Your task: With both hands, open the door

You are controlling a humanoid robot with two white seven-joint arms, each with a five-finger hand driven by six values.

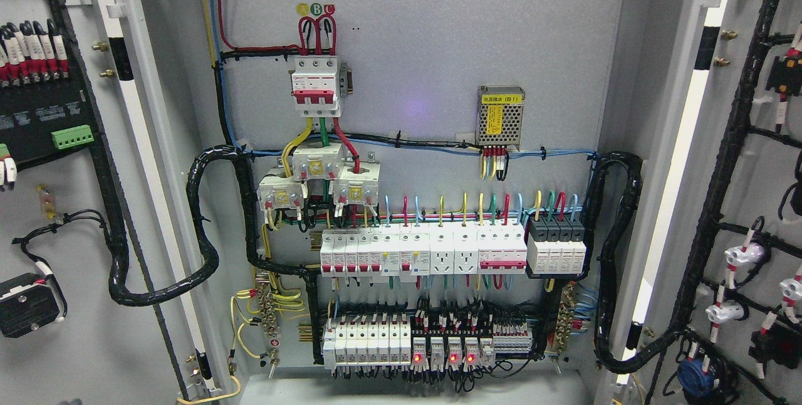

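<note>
You've got a grey backplate (426, 47), white breakers (376, 253) w/ red toggles, black conduit (207, 254), a green terminal block (72, 136), red LEDs (452, 358), a yellow-labelled power supply (499, 115).

From my head camera, neither of my arms enters the frame: no forearm, wrist or hand shows at the lower left, the lower right or along the bottom edge. I therefore cannot report the pose of either hand or the state of its fingers.
</note>
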